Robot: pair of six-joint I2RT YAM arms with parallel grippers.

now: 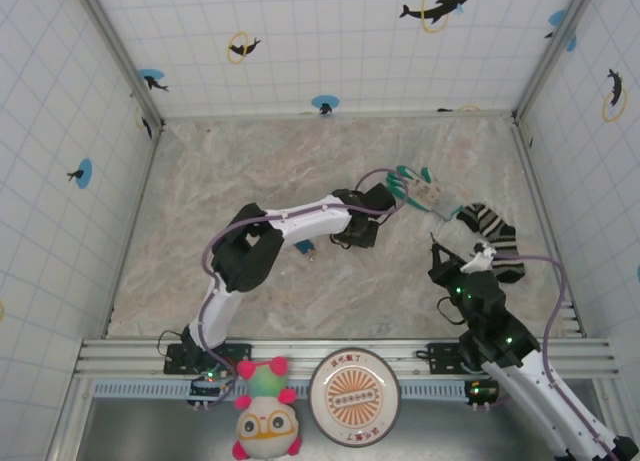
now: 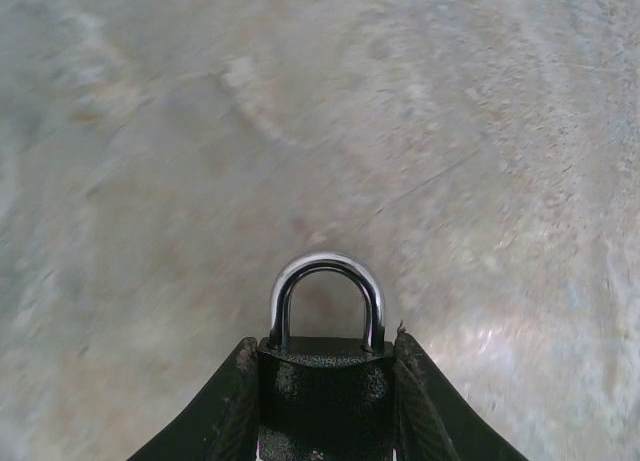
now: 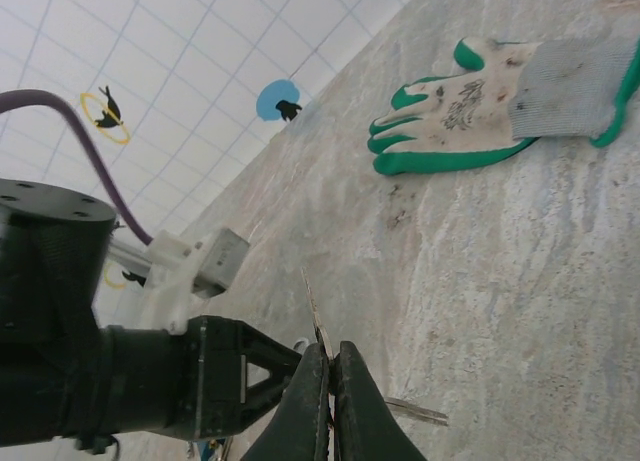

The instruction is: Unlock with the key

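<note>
Left wrist view: left gripper [image 2: 325, 346] is clamped on the padlock [image 2: 325, 281]. Its dark body is held between the fingers, and its silver shackle is pointed out over the marbled tabletop [image 2: 150, 161].

Right wrist view: right gripper [image 3: 330, 369] is pressed shut on a thin silver sliver, catalogued as the key [image 3: 317, 326]. It is seen edge-on, so its head cannot be made out. The left arm [image 3: 60, 311] is recorded just left.

Top external view: a green-and-white glove [image 1: 425, 191] is laid flat at far right, adjoined by a striped cloth [image 1: 490, 231].
</note>
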